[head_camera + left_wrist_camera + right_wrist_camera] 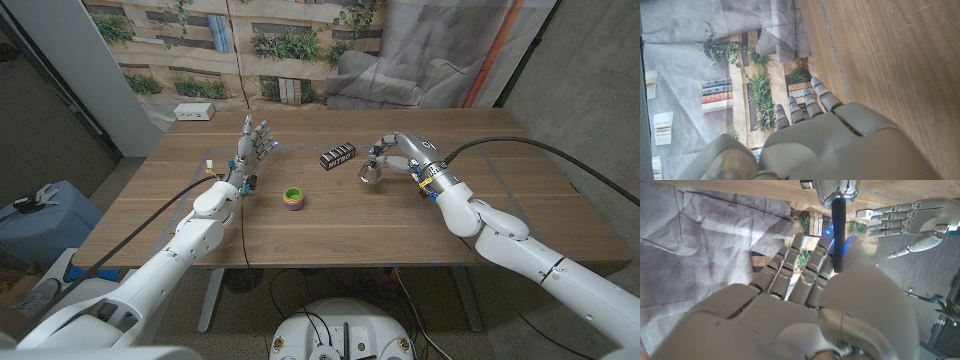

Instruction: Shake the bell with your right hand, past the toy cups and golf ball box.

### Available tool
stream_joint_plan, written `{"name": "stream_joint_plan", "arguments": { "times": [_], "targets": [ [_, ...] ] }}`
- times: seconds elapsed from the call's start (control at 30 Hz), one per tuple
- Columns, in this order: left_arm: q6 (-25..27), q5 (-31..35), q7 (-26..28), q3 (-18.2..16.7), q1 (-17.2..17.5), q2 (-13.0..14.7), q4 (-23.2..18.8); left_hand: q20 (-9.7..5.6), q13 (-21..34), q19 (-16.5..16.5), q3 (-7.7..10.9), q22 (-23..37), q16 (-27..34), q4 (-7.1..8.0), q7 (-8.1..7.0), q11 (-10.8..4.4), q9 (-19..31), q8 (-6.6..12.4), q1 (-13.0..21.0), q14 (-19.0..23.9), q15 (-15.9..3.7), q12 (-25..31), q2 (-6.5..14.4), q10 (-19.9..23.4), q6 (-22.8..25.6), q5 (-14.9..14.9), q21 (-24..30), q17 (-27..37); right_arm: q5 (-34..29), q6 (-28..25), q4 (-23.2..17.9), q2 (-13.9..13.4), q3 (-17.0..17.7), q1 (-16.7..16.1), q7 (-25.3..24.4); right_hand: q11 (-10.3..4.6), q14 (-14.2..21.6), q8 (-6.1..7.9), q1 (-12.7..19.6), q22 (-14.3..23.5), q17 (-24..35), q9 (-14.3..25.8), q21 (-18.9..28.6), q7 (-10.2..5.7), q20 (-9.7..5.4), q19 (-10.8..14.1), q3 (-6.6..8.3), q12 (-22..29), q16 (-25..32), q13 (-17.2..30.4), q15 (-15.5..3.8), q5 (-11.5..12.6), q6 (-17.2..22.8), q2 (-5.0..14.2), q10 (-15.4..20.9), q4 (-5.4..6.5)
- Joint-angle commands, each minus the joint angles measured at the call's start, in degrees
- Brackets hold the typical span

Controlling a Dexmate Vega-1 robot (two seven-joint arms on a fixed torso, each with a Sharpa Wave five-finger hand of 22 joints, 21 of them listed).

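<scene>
The robot's right hand (pixel 400 152), right of centre in the head view, pinches the black handle of a small shiny metal bell (pixel 369 172); the bell hangs just off the fingertips toward the middle of the frame, low over the wooden table (pixel 400 230), though whether it touches the surface cannot be told. In the right wrist view that slim black handle (pixel 838 235) runs between thumb and fingers with the chrome bell body (pixel 836 189) at the top edge, the other fingers only loosely curled. So the grasp looks done, and the shaking is either under way or about to be; one moment cannot show which. Immediately left of the bell in the head view lies the black golf ball box with white lettering (pixel 338 156), and further down-left the nested toy cups, green inside and purple outside (pixel 292 197), both apart from the hand. The left hand (pixel 252 148) stands upright at centre-left, fingers spread and holding nothing.
</scene>
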Motion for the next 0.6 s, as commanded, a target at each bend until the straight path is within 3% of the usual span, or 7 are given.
{"name": "stream_joint_plan", "arguments": {
  "times": [0.03,0.6],
  "targets": [
    [0.0,0.0,0.0,0.0,0.0,0.0,0.0,-0.04,0.3,0.5,0.07,0.3,0.3,0.41,-0.45,-0.14,0.2,0.11,0.0,0.5,-5.63,0.3,0.5,0.1,0.0,0.4,0.4,0.3,-6.2,-3.6,-0.4,1.0,-1.8,0.3,-3.8,0.10,0.6,0.06,0.4,0.1,0.3,0.2,0.1,-0.16,-3.07,0.5,0.13,-0.1,0.5,0.3,-8.95,0.3,0.1,0.59,0.2,-0.52],
    [0.0,0.0,0.0,0.0,0.0,0.0,0.0,-0.01,0.3,0.5,0.08,0.3,0.3,0.41,-0.45,-0.20,0.2,0.11,0.0,0.5,-5.59,0.3,0.5,0.1,0.0,0.4,0.4,0.3,-9.8,-7.4,-0.8,1.2,-3.3,0.5,-5.8,0.13,0.8,-0.03,0.1,0.1,0.3,0.2,0.1,-0.26,-3.00,0.6,0.02,-0.3,0.4,0.4,-8.83,0.2,0.0,0.48,0.0,-0.41]
  ]
}}
